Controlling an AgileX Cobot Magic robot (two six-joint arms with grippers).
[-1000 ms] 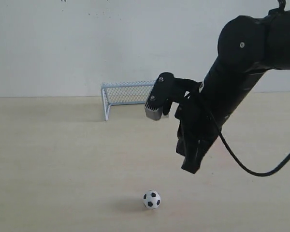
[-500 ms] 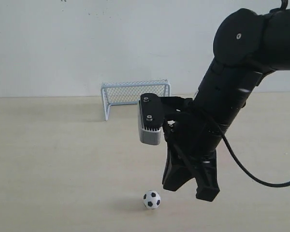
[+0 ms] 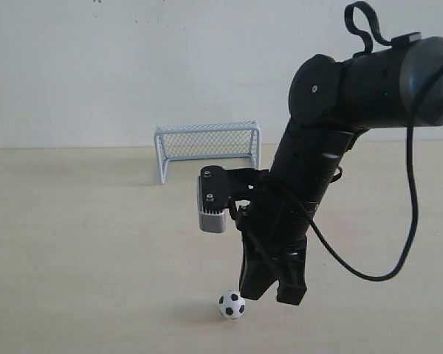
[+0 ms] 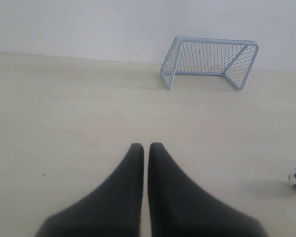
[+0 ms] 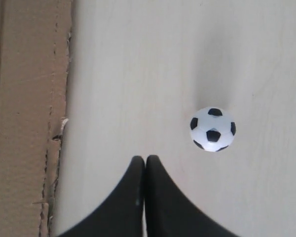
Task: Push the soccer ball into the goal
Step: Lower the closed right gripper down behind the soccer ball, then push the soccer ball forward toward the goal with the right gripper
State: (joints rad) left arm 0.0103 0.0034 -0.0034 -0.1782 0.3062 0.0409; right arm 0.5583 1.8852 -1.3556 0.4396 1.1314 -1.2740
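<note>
Your right claw (image 3: 270, 296), fingers together, has dropped lower: the soccer ball (image 3: 232, 304) now sits just beside its tips, the goal (image 3: 207, 141) well beyond. Your left claw (image 4: 145, 146) is also pressed together.

Pale wooden tabletop (image 3: 74, 243), white wall (image 3: 133, 66), torn cardboard sheet (image 5: 24, 123)

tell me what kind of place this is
Likely a robot lab bench: a pale tabletop against a bare wall, a toy goal and soccer ball staged on it, and a black robot arm.
</note>
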